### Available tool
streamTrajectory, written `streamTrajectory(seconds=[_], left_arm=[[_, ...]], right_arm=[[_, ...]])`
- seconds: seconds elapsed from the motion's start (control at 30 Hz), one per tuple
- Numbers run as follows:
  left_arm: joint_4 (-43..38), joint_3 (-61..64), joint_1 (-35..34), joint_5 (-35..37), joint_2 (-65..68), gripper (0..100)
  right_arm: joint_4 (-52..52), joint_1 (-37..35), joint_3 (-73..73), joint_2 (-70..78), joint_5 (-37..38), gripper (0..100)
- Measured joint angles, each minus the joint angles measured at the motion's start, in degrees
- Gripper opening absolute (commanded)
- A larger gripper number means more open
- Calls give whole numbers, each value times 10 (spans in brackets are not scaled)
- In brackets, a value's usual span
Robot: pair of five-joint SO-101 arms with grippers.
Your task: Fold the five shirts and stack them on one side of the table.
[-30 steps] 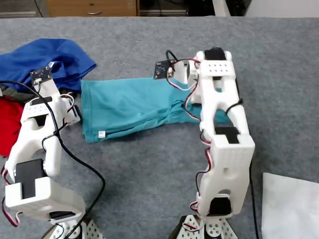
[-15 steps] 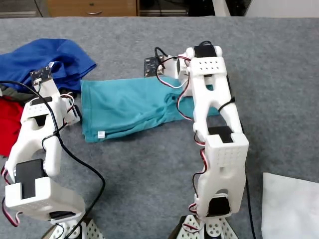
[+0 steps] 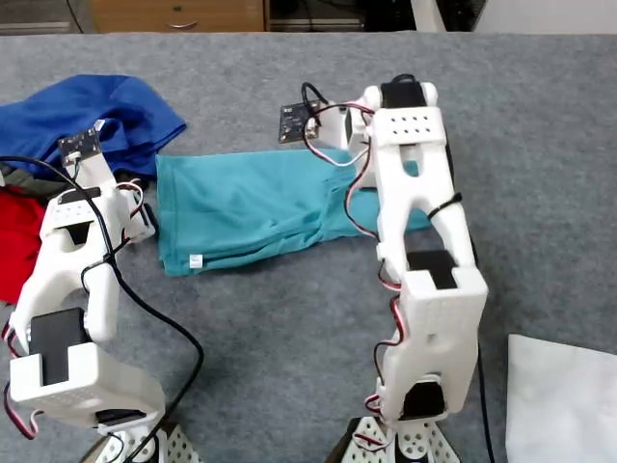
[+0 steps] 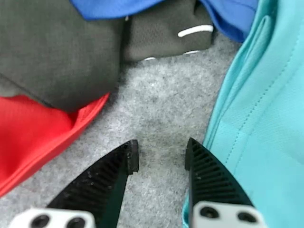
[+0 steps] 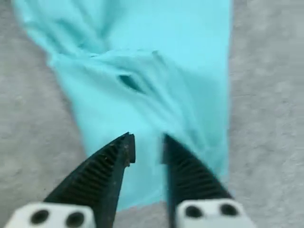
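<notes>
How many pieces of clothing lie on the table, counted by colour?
blue shirt: 1
teal shirt: 1
red shirt: 1
dark grey garment: 1
white cloth (I cannot tell if it is a shirt): 1
Total: 5

Teal shirt (image 3: 231, 207) was smooth matt cloth, table cover (image 3: 280, 328) rough felt, arm shell (image 3: 441, 313) smooth plastic, fingers (image 4: 107, 178) ribbed plastic.
</notes>
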Motion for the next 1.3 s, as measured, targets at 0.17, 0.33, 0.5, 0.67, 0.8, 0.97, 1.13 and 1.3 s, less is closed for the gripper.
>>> streamTrajectory(seconds=[0.17, 0.33, 0.5, 0.67, 0.8, 0.97, 1.13, 1.3], left_arm=[[0, 0, 0, 0, 0, 176], [0, 0, 0, 0, 0, 176], [0, 0, 0, 0, 0, 176], [0, 0, 0, 0, 0, 176], [0, 0, 0, 0, 0, 176], [9, 0, 0, 0, 0, 213], [64, -28, 0, 9, -8, 236], [164, -107, 3, 42, -50, 237]], right_arm=[[18, 3, 47, -4, -49, 5], [-54, -9, 97, -4, -99, 5], [-163, -36, 113, 10, -141, 5], [-222, -46, 113, 78, -148, 5], [-218, -46, 107, 88, -149, 5], [-175, -40, 61, 87, -149, 5], [-106, -40, -33, 33, -149, 5], [-74, -32, -94, -60, -181, 5]])
